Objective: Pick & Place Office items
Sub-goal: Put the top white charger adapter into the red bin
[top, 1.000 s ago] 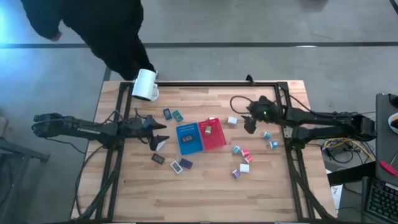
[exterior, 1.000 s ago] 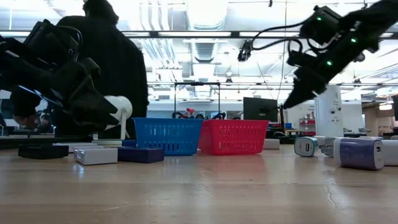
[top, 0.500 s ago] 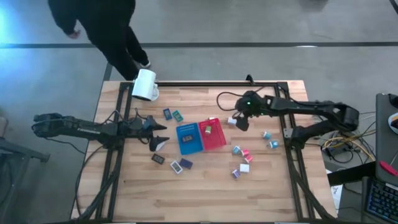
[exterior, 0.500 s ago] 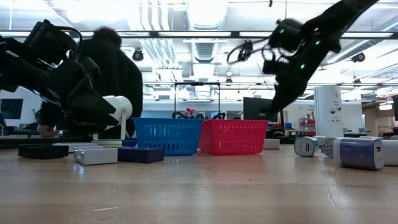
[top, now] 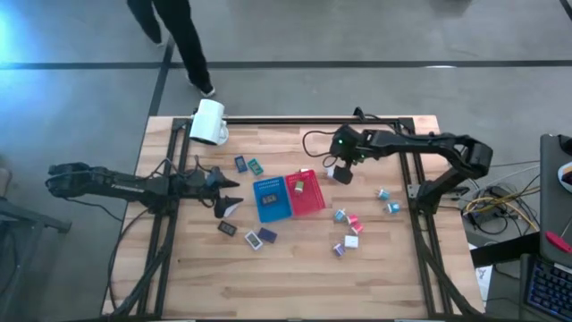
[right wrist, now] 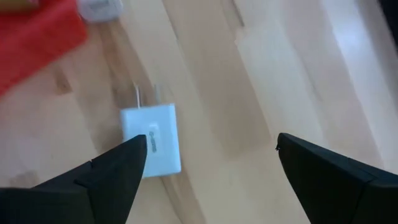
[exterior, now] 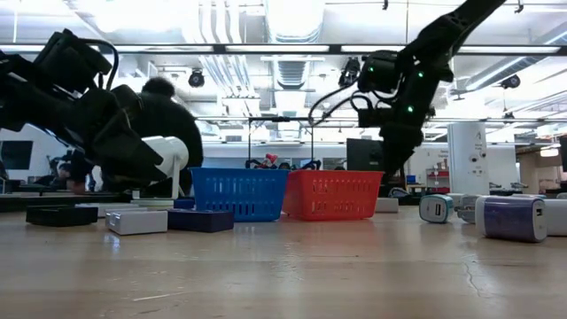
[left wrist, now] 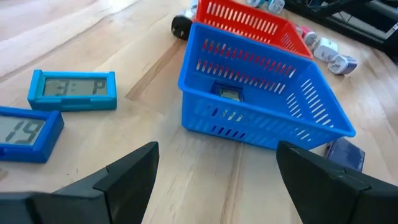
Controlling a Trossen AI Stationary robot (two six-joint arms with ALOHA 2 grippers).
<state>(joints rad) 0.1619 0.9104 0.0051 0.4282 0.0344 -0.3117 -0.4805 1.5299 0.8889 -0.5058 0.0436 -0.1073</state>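
Fingers of the right gripper (right wrist: 208, 171) stand spread wide and hold nothing. It hangs above the worktop (top: 295, 268) toward the far edge, just past the red basket (top: 306, 193). Below it lies a small white plug (right wrist: 151, 147), flat on the wood with its two prongs pointing away; the plug sits under one finger (right wrist: 106, 174), off the middle of the gap rather than between the two tips.

The left gripper (left wrist: 214, 177) waits low near the left edge, fingers likewise spread and empty. Ahead of it stands the blue basket (left wrist: 261, 106) with a flat piece inside, and two small clocks (left wrist: 73, 91) lie on the wood beside it, apart from the fingers.

More small plugs (top: 353, 228) are scattered toward the right edge, and flat pieces (top: 259, 238) lie nearer the front, left of the baskets. A white mug (top: 208, 122) stands at the far left corner.
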